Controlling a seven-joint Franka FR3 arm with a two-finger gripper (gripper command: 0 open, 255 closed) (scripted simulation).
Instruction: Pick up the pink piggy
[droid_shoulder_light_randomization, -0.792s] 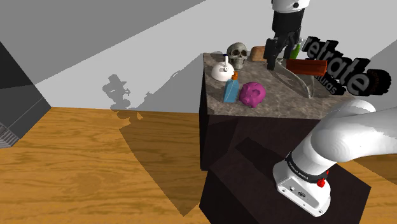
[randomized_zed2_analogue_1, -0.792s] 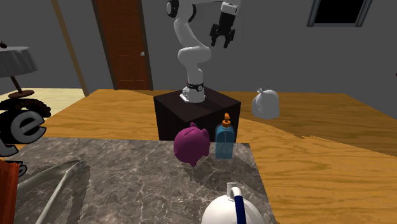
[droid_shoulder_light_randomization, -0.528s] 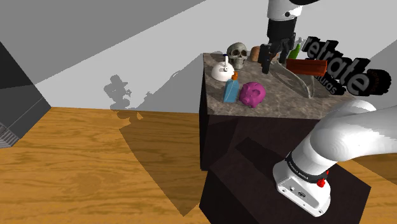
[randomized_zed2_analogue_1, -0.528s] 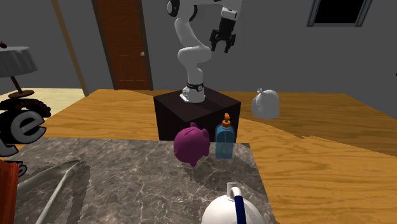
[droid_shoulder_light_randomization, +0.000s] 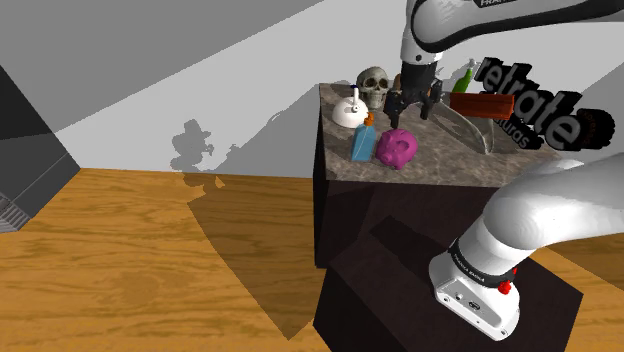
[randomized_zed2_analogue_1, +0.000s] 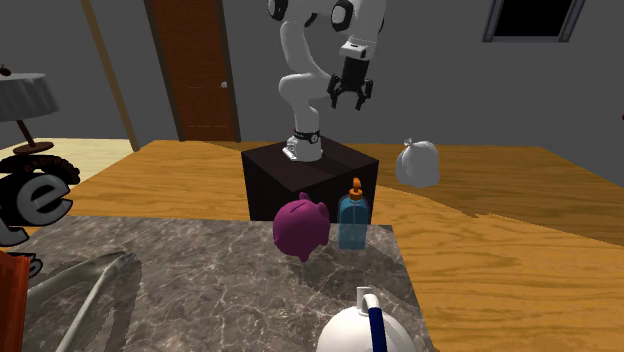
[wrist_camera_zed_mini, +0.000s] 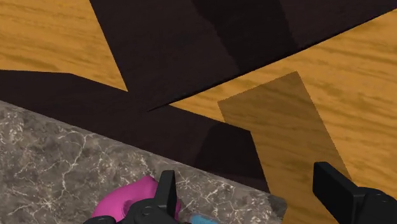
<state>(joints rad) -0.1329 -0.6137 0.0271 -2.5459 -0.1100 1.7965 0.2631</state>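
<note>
The pink piggy (droid_shoulder_light_randomization: 397, 148) stands near the marble tabletop's (droid_shoulder_light_randomization: 445, 160) edge closest to the stand; it also shows in the second exterior view (randomized_zed2_analogue_1: 302, 227). A blue bottle (droid_shoulder_light_randomization: 363, 142) with an orange cap stands right beside it. My black gripper (droid_shoulder_light_randomization: 412, 110) hangs open in the air just above and behind the piggy, touching nothing, and is seen high over the stand from the far side (randomized_zed2_analogue_1: 344, 98). In the wrist view the piggy's (wrist_camera_zed_mini: 130, 198) pink back shows by one finger (wrist_camera_zed_mini: 167, 191), off to the side of the gap, and the bottle's blue top (wrist_camera_zed_mini: 203, 220) peeks in beside it.
A skull (droid_shoulder_light_randomization: 374, 85), a white teapot (droid_shoulder_light_randomization: 350, 110), a red-brown box (droid_shoulder_light_randomization: 482, 103), a green bottle (droid_shoulder_light_randomization: 465, 75), black letters (droid_shoulder_light_randomization: 545, 112) and clear tongs (randomized_zed2_analogue_1: 90, 285) share the table. The dark stand (randomized_zed2_analogue_1: 310, 170) adjoins it. A white bag (randomized_zed2_analogue_1: 417, 163) lies on the wood floor.
The gripper has come down and moved toward the shoulder view's left, from over the red-brown box to just above the piggy. Its fingers stay open. Nothing on the table moved.
</note>
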